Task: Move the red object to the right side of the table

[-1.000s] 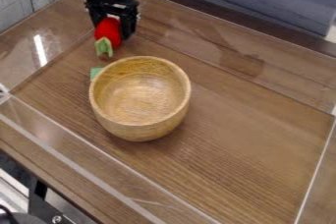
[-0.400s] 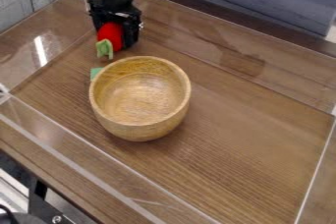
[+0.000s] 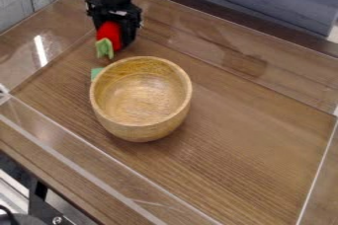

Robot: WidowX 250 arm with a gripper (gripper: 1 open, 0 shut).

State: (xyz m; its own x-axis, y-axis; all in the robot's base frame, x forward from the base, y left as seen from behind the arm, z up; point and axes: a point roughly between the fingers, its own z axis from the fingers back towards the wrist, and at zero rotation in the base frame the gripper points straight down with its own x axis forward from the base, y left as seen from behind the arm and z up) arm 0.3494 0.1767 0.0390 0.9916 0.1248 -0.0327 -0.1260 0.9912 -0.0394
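Observation:
The red object (image 3: 109, 37), a small strawberry-like toy with a light green leafy end, lies on the table (image 3: 251, 120) at the far left, just behind the wooden bowl. My black gripper (image 3: 114, 30) points straight down over it. Its fingers (image 3: 130, 27) stand on either side of the toy's red body and are closed in against it. The toy's upper part is hidden by the gripper; its green end sticks out toward the bowl.
A round light wooden bowl (image 3: 140, 96) sits left of centre. A small separate green piece (image 3: 99, 73) lies against its left rim. Clear acrylic walls (image 3: 27, 46) edge the tabletop. Bare wood spreads over the right half.
The fingers have drawn in around the red object since a second ago. The hand has barely shifted. The bowl and the green piece have stayed put.

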